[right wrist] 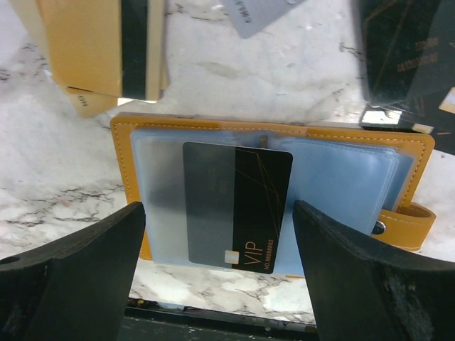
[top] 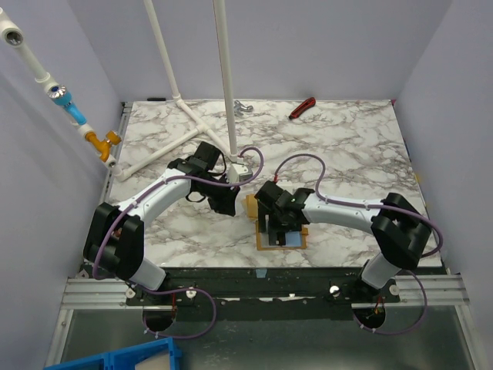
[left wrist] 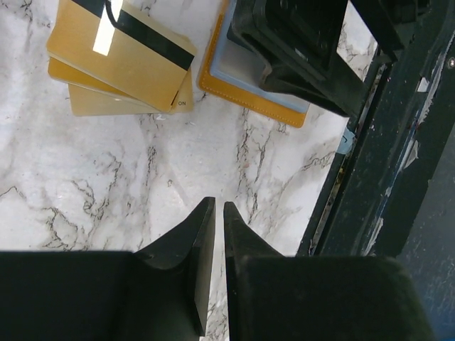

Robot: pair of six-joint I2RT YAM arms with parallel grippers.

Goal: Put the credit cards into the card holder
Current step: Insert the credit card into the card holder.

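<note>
The card holder (right wrist: 128, 135), orange with pale blue sleeves, lies open near the table's front edge. A black VIP card (right wrist: 274, 206) sits partly under its frosted left sleeve, the right half sticking out. My right gripper (right wrist: 219, 207) hangs open just above it, one finger on each side of the card, holding nothing. Gold-tan credit cards (left wrist: 121, 50) with a dark stripe lie stacked beside the holder, also seen as the gold stack (right wrist: 92, 42). A pale grey card (right wrist: 259, 13) lies beyond the holder. My left gripper (left wrist: 218, 206) is shut and empty over bare marble, short of the stack.
Another dark card with gold lines (right wrist: 402, 50) lies at the holder's far right. A white pipe frame (top: 185, 131) and a red-handled tool (top: 303, 106) sit at the back of the table. The black front rail (left wrist: 370, 185) runs close by the holder.
</note>
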